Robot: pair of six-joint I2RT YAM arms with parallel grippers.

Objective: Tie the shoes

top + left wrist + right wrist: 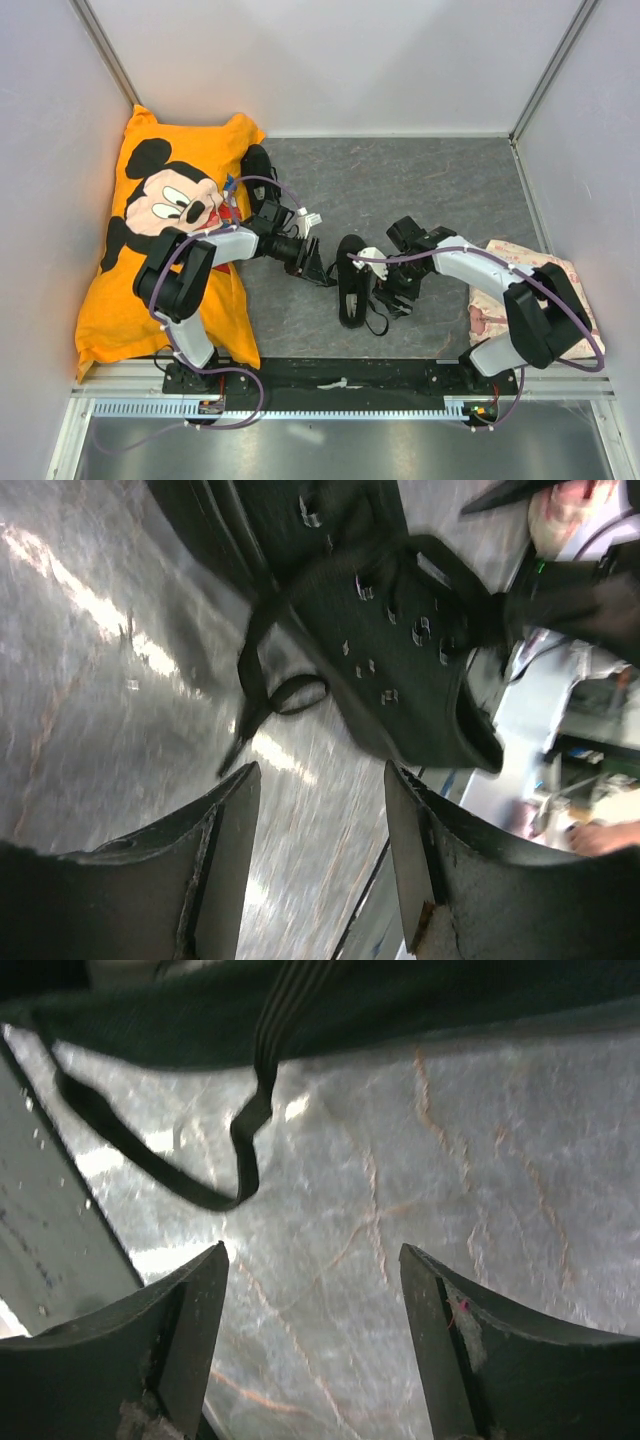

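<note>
One black shoe (352, 282) lies on the grey table between my two grippers, toe toward the far wall, with its laces loose beside it. A second black shoe (258, 172) lies by the orange pillow's right edge. My left gripper (318, 270) is open and empty just left of the first shoe. In the left wrist view that shoe (400, 630) and a lace loop (290, 695) lie beyond the open gripper (321, 775). My right gripper (396, 296) is open and empty just right of the shoe. In the right wrist view a lace (240, 1150) hangs from the shoe (330, 1010) ahead of the gripper (313, 1255).
An orange Mickey Mouse pillow (150, 230) covers the table's left side, under the left arm. A pink patterned cushion (530, 290) lies at the right under the right arm. A black rail (340, 375) runs along the near edge. Walls enclose three sides.
</note>
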